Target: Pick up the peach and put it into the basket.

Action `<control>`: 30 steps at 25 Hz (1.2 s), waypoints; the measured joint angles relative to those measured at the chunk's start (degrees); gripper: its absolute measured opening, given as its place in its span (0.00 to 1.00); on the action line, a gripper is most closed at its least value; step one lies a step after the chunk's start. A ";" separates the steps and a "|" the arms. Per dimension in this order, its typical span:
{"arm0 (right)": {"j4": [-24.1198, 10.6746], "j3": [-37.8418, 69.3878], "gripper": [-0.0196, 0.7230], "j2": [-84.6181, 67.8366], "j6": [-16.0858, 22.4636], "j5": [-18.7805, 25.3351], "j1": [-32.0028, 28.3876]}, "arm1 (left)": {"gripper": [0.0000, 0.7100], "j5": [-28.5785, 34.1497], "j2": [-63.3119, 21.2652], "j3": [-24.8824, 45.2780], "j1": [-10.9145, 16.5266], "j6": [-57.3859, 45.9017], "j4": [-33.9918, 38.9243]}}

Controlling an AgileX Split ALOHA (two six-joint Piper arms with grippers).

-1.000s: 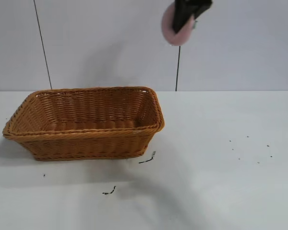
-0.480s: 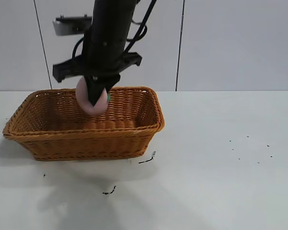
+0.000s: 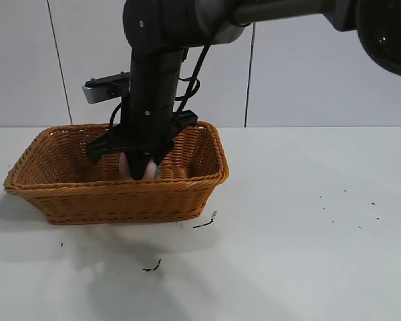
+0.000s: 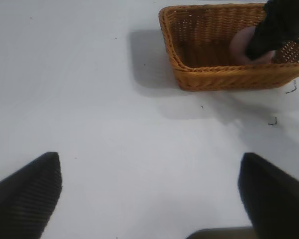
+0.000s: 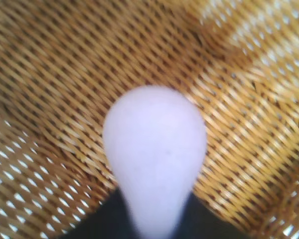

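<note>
The orange-brown wicker basket (image 3: 120,189) stands on the white table at the left. My right gripper (image 3: 142,168) reaches down inside it, shut on the pale pink peach (image 3: 129,166), which sits low between the basket walls. In the right wrist view the peach (image 5: 154,144) is pinched between the dark fingers (image 5: 104,219), close over the woven basket floor (image 5: 55,74). The left wrist view shows the basket (image 4: 224,74) far off, with the peach (image 4: 241,47) inside under the right arm. My left gripper (image 4: 149,194) is open and empty over bare table, out of the exterior view.
Small black marks lie on the white table (image 3: 307,254) in front of the basket (image 3: 206,222) and at the right (image 3: 347,207). A grey panelled wall stands behind. The right arm's dark body (image 3: 154,80) rises above the basket.
The right gripper has carried the peach from high at the back, leftward over the basket, and lowered it down inside the basket.
</note>
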 joint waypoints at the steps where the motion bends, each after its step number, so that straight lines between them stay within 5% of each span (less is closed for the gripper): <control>1: 0.00 0.00 0.95 -0.89 0.00 0.01 0.00 | 0.98 0.00 0.00 0.00 0.00 0.00 0.00; 8: 0.06 0.00 0.95 -9.75 0.00 1.70 -3.99 | 0.98 0.00 0.00 0.00 0.00 0.00 0.00; 21: 0.60 0.00 0.96 -12.70 0.00 8.83 -30.06 | 0.98 0.00 0.00 0.00 0.00 0.00 0.00; 30: 1.86 0.06 0.96 -14.86 0.08 10.58 -37.79 | 0.98 0.00 0.00 0.00 0.00 0.00 0.00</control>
